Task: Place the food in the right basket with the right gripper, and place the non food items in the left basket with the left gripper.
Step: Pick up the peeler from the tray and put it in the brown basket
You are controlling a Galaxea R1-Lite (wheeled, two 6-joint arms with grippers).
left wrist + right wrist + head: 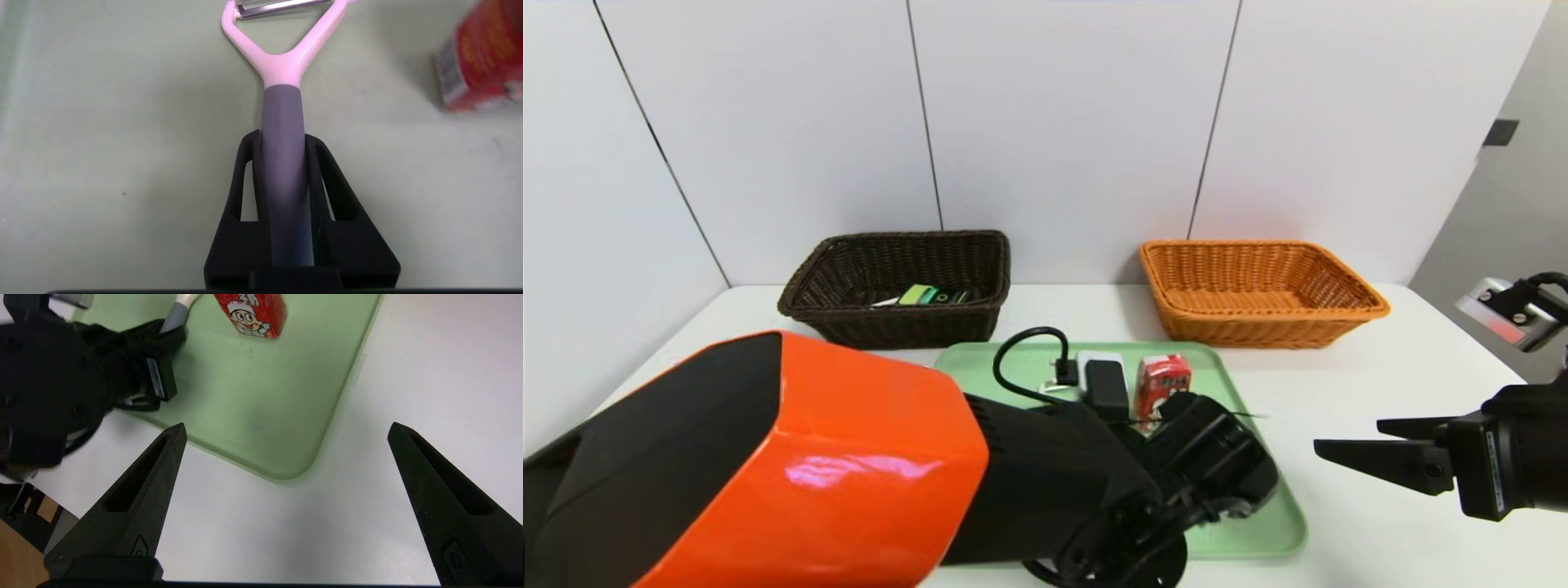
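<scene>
Your left tool [282, 163] is clamped on the peeler [282, 122] by its grey handle, over the green tray [1258, 523]; next, you carry it toward eleven o'clock and release it into the dark brown basket [805, 286]. Your right tool [286, 465] waits spread wide over the worktop [1380, 367] at three o'clock; the red carton [1162, 382] stands on the tray, for the orange basket [1347, 306] at one o'clock.

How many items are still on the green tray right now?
2: the red carton standing at the tray's far side, and the peeler, gripped by the left gripper. The arm may hide others.
</scene>
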